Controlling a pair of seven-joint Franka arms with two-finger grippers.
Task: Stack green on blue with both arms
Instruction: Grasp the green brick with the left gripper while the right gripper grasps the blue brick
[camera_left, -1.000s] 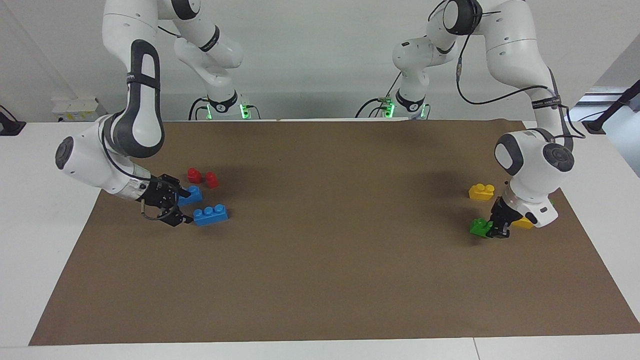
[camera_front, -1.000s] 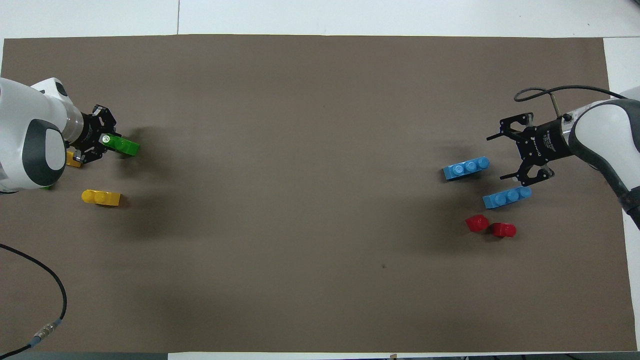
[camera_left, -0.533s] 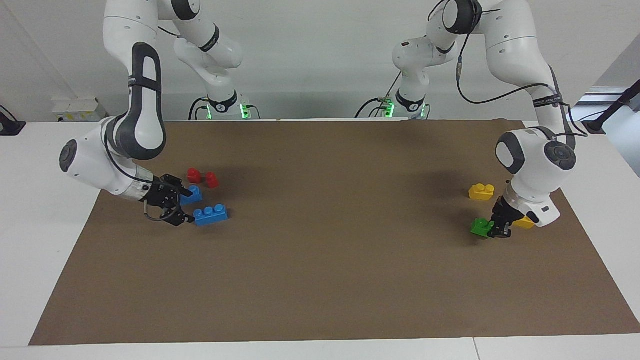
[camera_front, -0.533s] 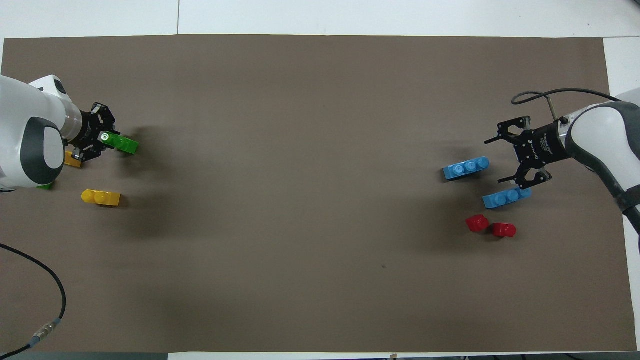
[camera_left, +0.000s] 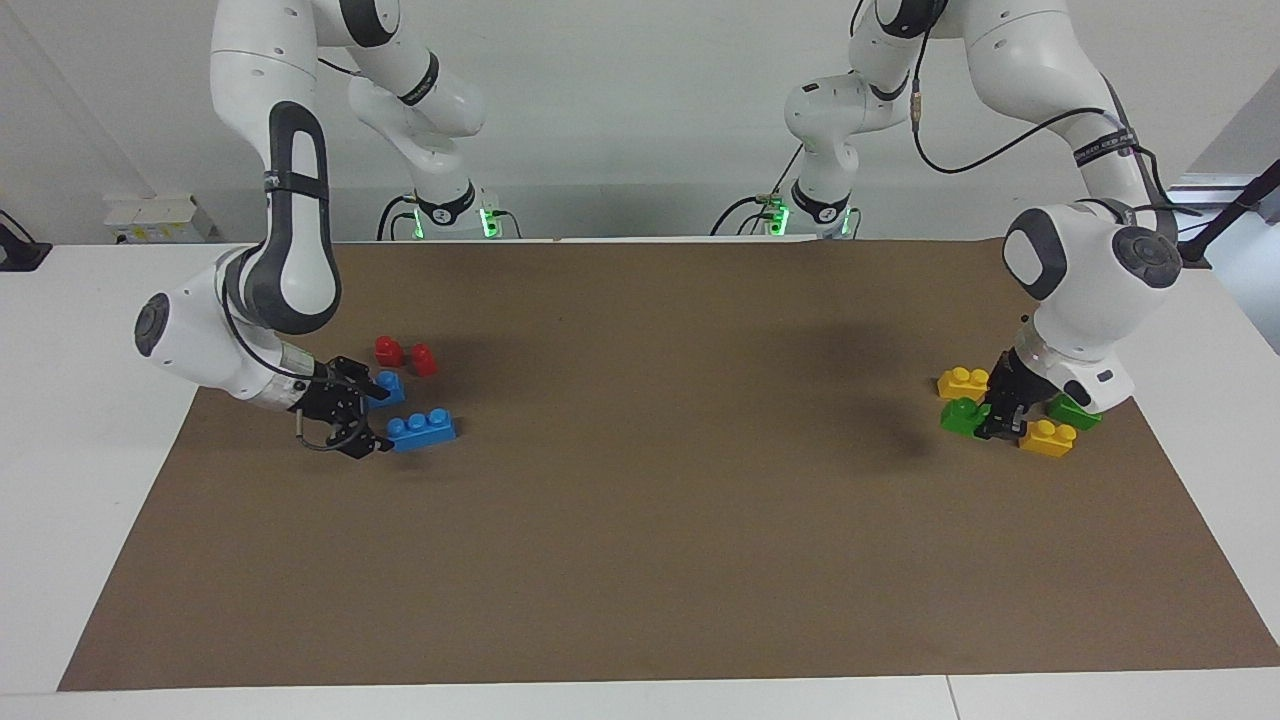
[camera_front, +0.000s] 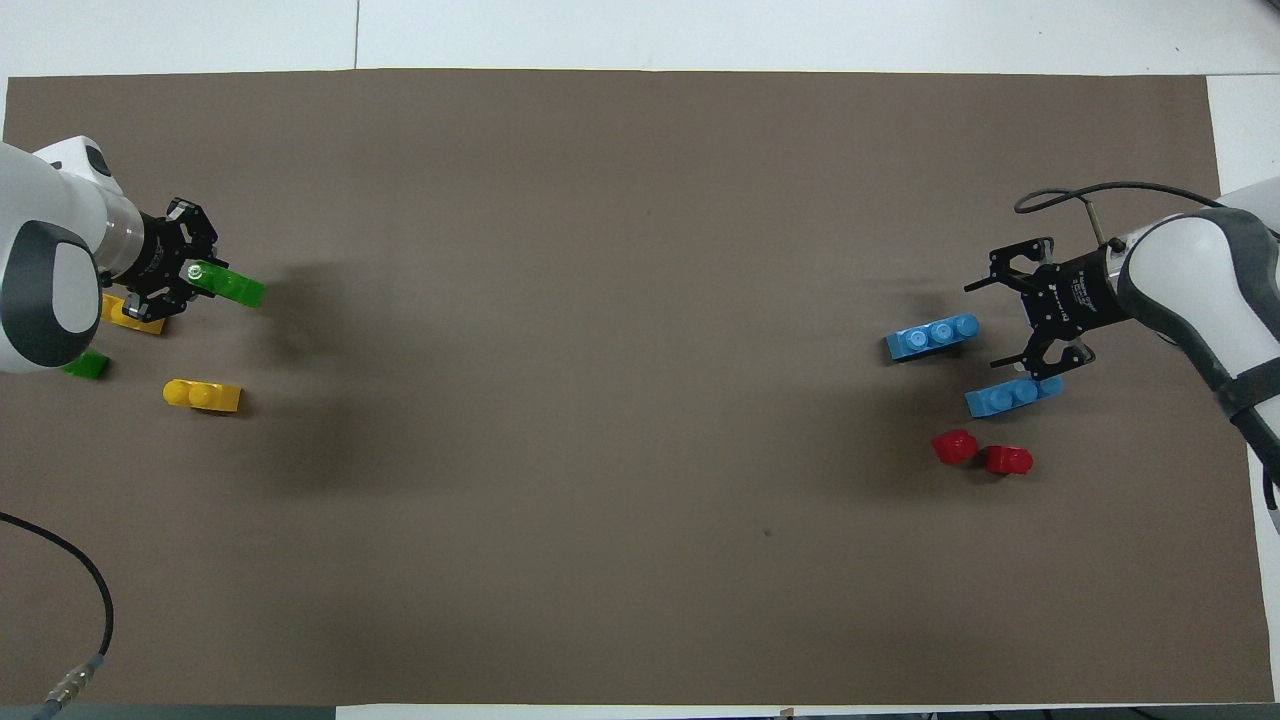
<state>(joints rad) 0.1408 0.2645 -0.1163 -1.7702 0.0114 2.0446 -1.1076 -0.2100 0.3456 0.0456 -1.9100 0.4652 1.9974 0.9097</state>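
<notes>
Over the mat's edge at my left arm's end, my left gripper clamps green, wrist straight down. Right gripper low, spread wide beside blue.

Brown mat covers most of the white table. Two red bricks, close together, lie at mid right of the overhead frame. Yellow brick lies flat at mid left; second yellow brick at left edge, partly hidden.
</notes>
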